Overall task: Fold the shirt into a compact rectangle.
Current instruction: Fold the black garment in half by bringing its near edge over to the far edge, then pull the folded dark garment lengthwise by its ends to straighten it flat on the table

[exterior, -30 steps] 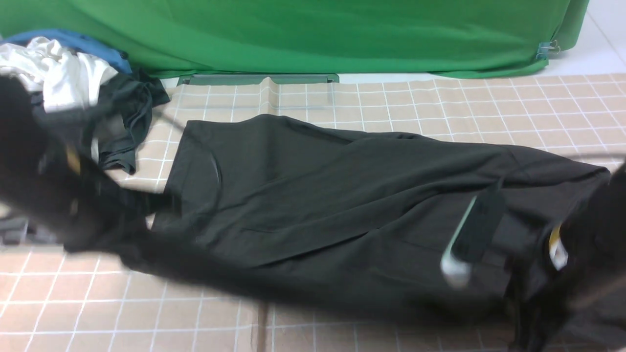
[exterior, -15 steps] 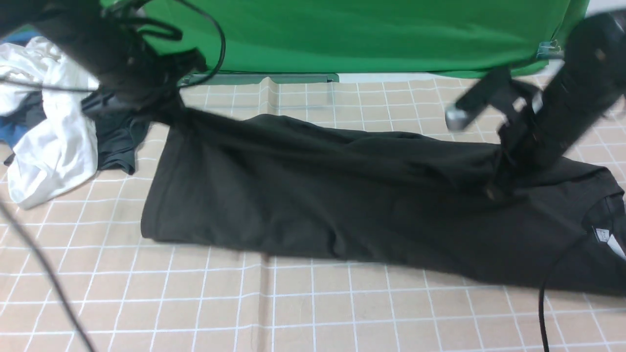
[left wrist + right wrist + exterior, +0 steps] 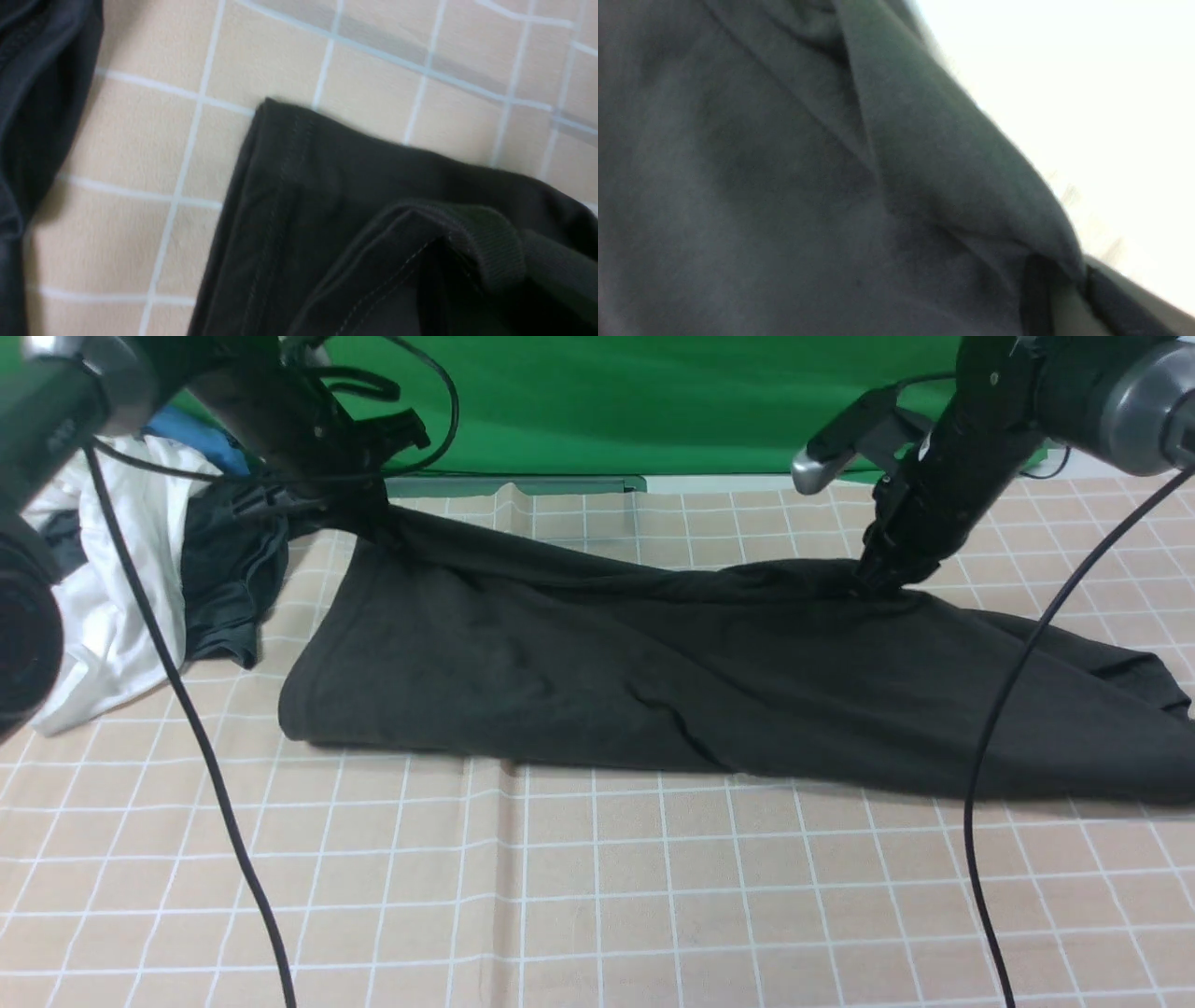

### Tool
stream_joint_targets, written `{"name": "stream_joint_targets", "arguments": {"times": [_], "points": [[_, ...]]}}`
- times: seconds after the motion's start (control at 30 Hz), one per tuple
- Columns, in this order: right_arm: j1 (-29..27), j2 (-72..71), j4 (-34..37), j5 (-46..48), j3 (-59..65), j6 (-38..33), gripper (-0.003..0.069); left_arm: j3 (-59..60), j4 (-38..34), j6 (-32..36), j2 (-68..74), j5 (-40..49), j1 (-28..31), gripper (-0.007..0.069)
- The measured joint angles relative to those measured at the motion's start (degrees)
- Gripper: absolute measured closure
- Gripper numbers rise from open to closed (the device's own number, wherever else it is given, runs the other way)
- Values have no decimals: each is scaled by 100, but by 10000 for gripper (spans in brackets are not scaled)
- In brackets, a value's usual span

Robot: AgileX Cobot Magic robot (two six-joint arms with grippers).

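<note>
The matte black cotton shirt [image 3: 653,681] is lying folded lengthwise on the beige gridded tablecloth [image 3: 597,896]. The left gripper [image 3: 372,521] and right gripper [image 3: 878,581], both closed, are pinching its far edge; the right is standing farther back than before. Only the left wrist view is revealing its ribbed band [image 3: 490,242].

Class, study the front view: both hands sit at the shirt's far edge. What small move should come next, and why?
Probably open the left hand and right hand to let go: both pinch the shirt low at its far edge, and the folded layer already lies across the rest.
</note>
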Motion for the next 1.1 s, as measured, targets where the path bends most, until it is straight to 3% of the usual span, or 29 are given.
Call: {"name": "stream_joint_targets", "arguments": {"times": [0.03, 0.23, 0.37, 0.43, 0.5, 0.57, 0.63, 0.67, 0.73, 0.83, 1.1], "points": [[0, 11, 0, 0, -6, 0, 575, 0, 0, 0, 13, 0, 0, 591], [0, 131, -59, -351, -35, 14, 379, -2, 169, -16, 149, -106, 7, 561], [0, 102, -59, -79, -209, 278, 308, -70, 398, 31, 144, -280, -4, 444], [0, 40, -59, 146, -296, 533, 318, -123, 516, 35, 122, -274, -4, 399], [0, -188, 174, 524, -474, 954, 407, -272, 700, 81, 14, -201, -4, 349], [-6, -373, 676, 752, -535, 906, 526, -416, 713, 238, -117, -121, -4, 358], [-11, -434, 1475, 922, -573, 539, 600, -494, 491, 650, -257, 66, -17, 405], [-11, -434, 1543, 937, -573, 539, 603, -501, 454, 698, -288, 128, -18, 413], [36, -314, 2127, 1047, -579, 247, 620, -525, 210, 1144, -404, 430, -129, 526], [120, 23, 2318, 1032, -579, 146, 620, -309, 147, 1406, -395, 647, -398, 601], [292, 711, 2331, 469, -574, 119, 620, 302, 92, 1595, 142, 215, -981, 606]]}}
